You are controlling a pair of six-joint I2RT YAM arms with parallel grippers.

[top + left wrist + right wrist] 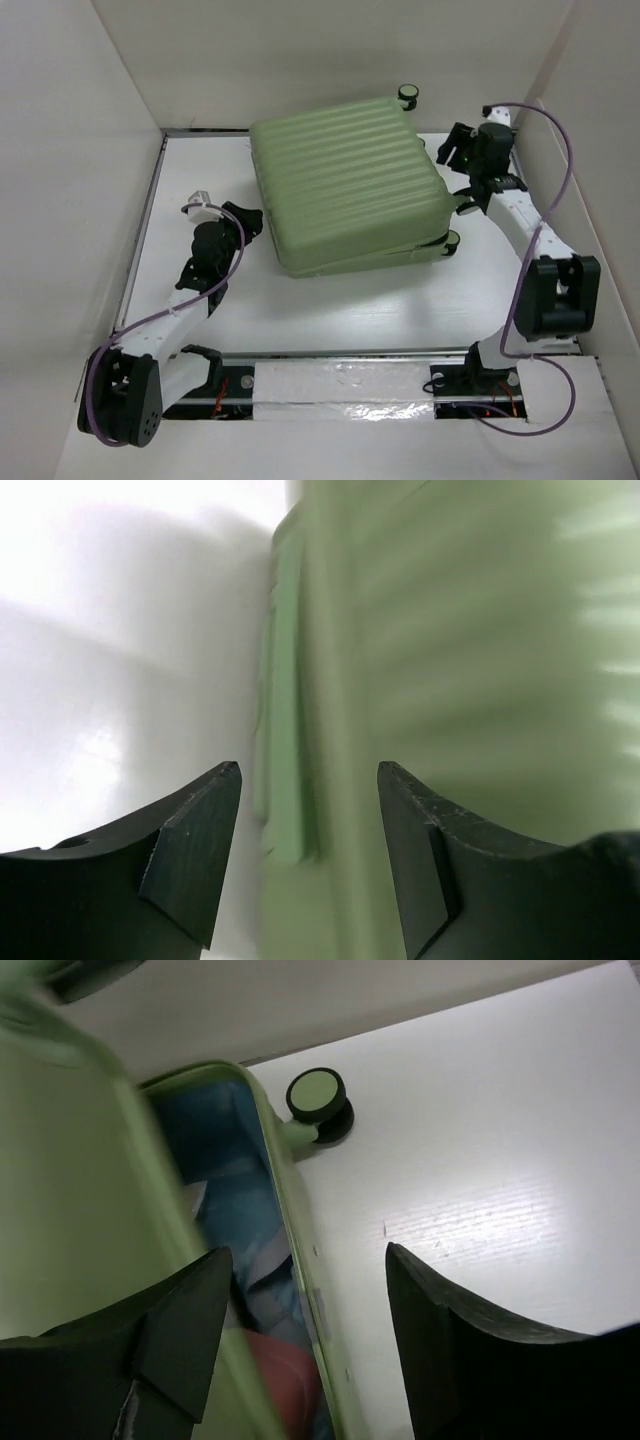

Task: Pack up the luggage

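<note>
The luggage (350, 185), a pale green ribbed hard-shell suitcase, lies flat mid-table with its lid almost down, a gap left at its right side. My left gripper (248, 222) is open and empty at its left edge; in the left wrist view the green shell (460, 660) fills the space ahead of the jaws. My right gripper (452, 150) is open and empty at the case's right edge. The right wrist view looks into the gap: blue lining (215, 1160), a pink item (290, 1370) inside, and a black-green wheel (318, 1100).
White walls enclose the table on the left, back and right. A black wheel (408, 95) sticks out at the case's back right corner and another (452, 240) at its front right. A taped strip (340, 385) runs along the near edge between the arm bases.
</note>
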